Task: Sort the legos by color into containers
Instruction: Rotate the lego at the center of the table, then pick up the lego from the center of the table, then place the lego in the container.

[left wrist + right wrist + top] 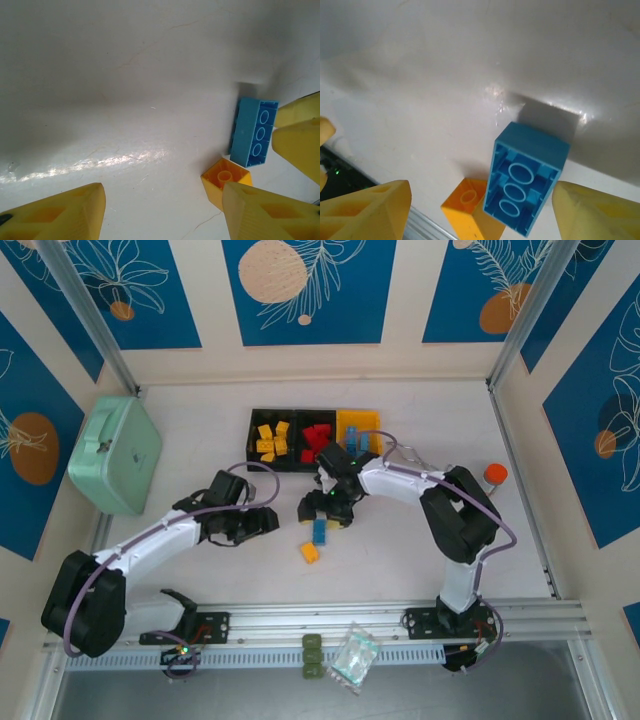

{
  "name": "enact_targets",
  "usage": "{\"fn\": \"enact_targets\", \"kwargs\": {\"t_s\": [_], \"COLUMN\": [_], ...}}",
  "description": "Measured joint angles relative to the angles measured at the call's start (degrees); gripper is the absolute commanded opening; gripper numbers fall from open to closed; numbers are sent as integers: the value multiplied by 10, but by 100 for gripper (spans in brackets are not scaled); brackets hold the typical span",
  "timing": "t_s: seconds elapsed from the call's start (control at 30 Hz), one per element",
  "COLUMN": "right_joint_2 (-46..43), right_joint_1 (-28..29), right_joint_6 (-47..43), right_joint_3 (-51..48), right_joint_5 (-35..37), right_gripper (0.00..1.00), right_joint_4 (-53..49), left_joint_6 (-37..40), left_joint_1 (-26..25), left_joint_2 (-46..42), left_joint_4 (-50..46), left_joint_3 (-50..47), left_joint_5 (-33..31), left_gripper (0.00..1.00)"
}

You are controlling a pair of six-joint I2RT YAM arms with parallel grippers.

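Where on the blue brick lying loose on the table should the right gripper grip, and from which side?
Across its two long side walls, from above. The blue brick lies hollow side up, so those walls are flat, parallel and free; the right gripper straddles it, open. The orange brick crowds one end.

The overhead view is bright and sharp, with only soft shadows on the white tabletop [385, 555]. In the left wrist view a streak of glare crosses the glossy surface at lower left, and the end effector's yellow fingers [60, 215] at the bottom edge are blurred. In the right wrist view the blue brick [530, 175] throws a dark shadow up and right.
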Motion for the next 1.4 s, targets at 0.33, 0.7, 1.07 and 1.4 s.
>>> {"fn": "enact_targets", "kwargs": {"t_s": [0.33,0.7,1.07,1.4], "right_joint_2": [52,45,-79,-56], "right_joint_1": [66,52,-29,-149], "right_joint_6": [-3,-9,-37,-93], "right_joint_3": [58,65,61,181], "right_joint_5": [137,175,202,217], "right_gripper": [49,25,25,25], "right_joint_4": [-100,-115,-121,-136], "left_joint_6": [-3,-3,-4,-13], "left_joint_1": [0,0,0,-17], "left_joint_2": [-10,-28,14,66], "left_joint_4": [0,23,53,95], "left_joint_3": [-14,-16,4,68], "left_joint_5": [-2,14,33,38], "left_gripper": [63,63,63,63]}}
